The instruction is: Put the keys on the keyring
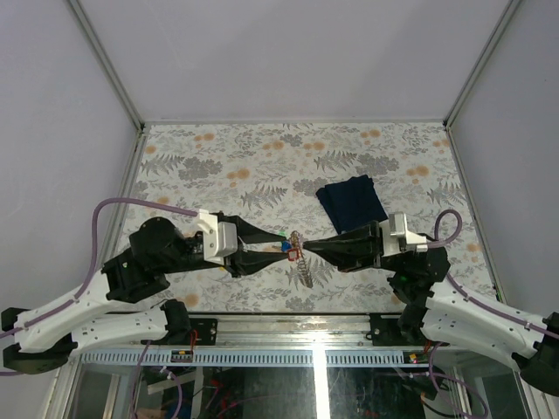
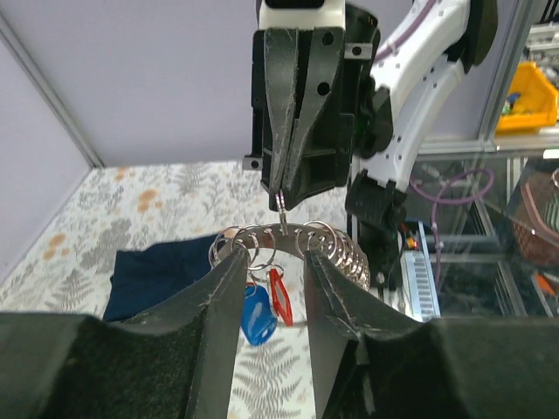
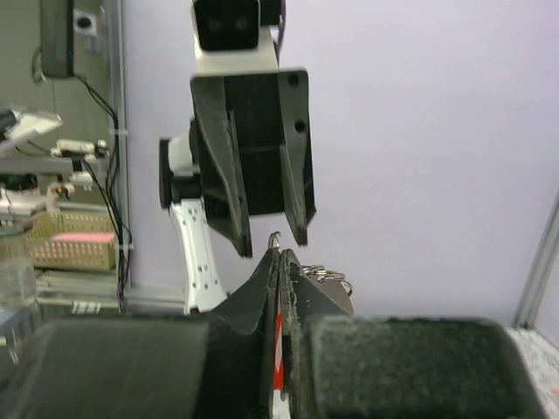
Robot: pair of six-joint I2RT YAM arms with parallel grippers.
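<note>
The keyring [image 1: 298, 244] hangs in the air between my two grippers, with a coil of small rings trailing down toward the table [image 1: 305, 273]. In the left wrist view its silvery rim [image 2: 271, 234] lies across my left fingertips, and a blue tag [image 2: 256, 314] and a red tag [image 2: 278, 295] hang under it. My left gripper [image 2: 272, 253] is open, its fingers straddling the rim. My right gripper [image 3: 279, 255] is shut on a small wire loop at the top of the keyring [image 2: 281, 204]. A speck of green [image 1: 284, 234] shows by the left fingertip. No separate key blade is clear.
A dark navy folded cloth [image 1: 351, 202] lies on the fern-patterned table [image 1: 218, 166] behind the right gripper; it also shows in the left wrist view [image 2: 157, 271]. White walls close in the sides and back. The two arms meet at the table's near middle.
</note>
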